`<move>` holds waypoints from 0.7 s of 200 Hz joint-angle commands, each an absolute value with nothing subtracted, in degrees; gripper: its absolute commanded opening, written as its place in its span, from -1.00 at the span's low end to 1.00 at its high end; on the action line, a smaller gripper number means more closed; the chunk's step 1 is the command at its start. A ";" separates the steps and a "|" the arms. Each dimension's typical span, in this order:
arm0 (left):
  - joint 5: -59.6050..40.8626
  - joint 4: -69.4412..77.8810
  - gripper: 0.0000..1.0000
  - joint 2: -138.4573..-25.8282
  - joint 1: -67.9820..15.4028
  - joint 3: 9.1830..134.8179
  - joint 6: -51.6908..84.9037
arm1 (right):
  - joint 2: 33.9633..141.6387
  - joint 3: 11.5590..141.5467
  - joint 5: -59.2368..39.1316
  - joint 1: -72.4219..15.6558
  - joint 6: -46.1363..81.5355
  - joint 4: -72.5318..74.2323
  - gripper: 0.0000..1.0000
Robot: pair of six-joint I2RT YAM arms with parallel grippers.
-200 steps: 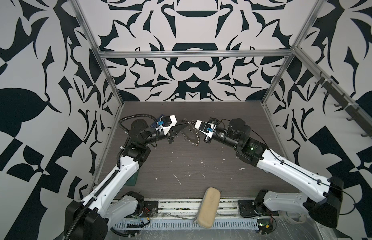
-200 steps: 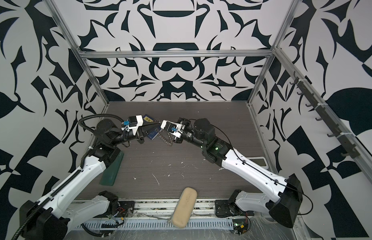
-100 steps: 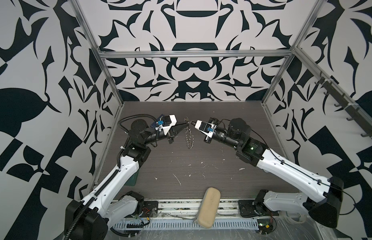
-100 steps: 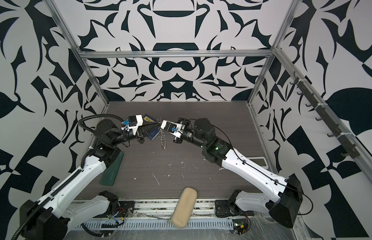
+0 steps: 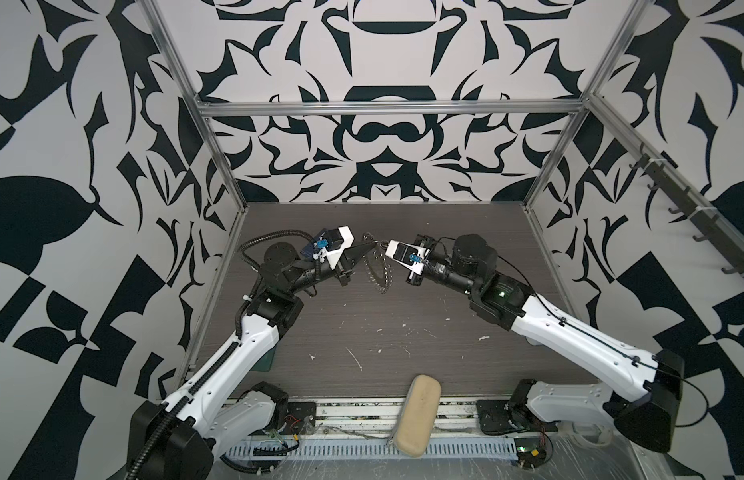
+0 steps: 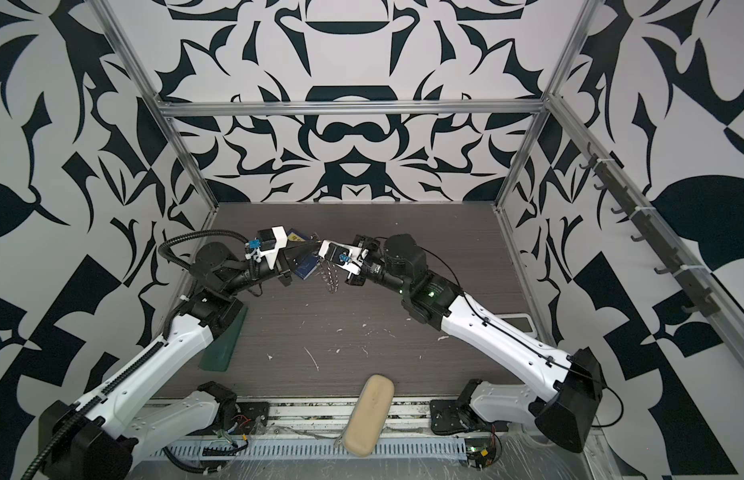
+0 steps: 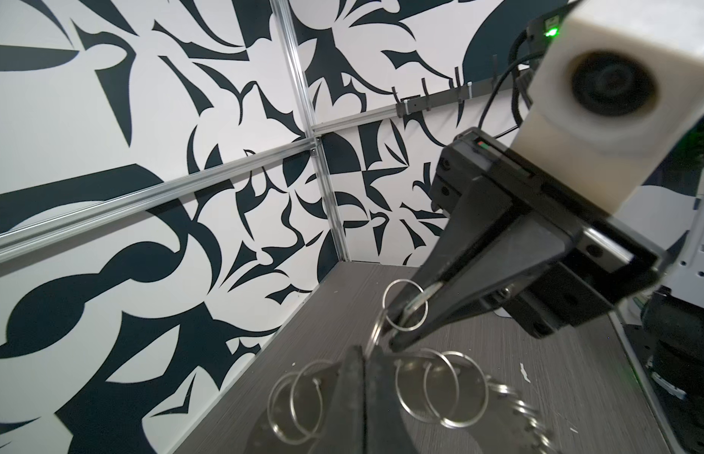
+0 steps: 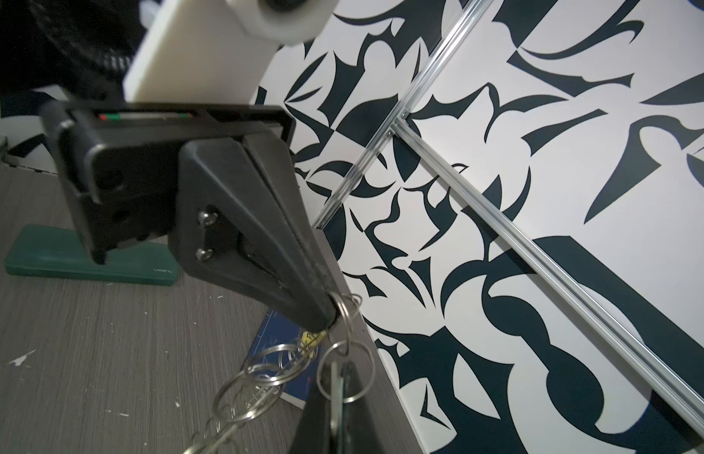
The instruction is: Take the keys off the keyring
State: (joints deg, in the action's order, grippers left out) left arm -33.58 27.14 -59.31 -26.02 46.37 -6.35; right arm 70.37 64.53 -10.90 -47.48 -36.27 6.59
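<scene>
The keyring (image 6: 332, 278) hangs in the air over the back middle of the counter (image 5: 403, 324), strung between your two arms and drooping in a narrow loop below them in both top views. Its wire split rings (image 7: 460, 389) fan out along the flat grey rim. Whether a key sits among them you cannot tell from these views. Your left pincer (image 5: 371, 247) is clenched: its black fingers (image 7: 354, 393) meet on the rim, with a split ring rising from their tips. Your right pincer (image 7: 397, 336) meets it almost tip to tip and is also clenched, grasping a split ring linked to that one. Below the hanging rings a dark blue booklet (image 6: 305, 270) lies flat on the counter. A dark green case (image 6: 220, 345) rests near the counter's left side, partly under your left arm. A beige case (image 5: 418, 409) sits at the front edge, well apart from the keyring.
</scene>
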 commanded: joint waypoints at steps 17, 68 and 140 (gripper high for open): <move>-17.59 19.38 -1.00 -58.27 -25.03 50.42 -2.62 | 69.52 69.03 -8.43 -49.01 -41.64 1.98 -1.00; -12.36 -4.07 -1.00 -62.69 -25.67 63.28 1.52 | 70.30 74.33 -5.13 -49.26 -51.15 -5.49 -1.00; -14.68 -23.97 -1.00 -71.86 -25.63 77.64 8.65 | 73.14 83.81 -0.01 -49.39 -68.67 -16.16 -1.00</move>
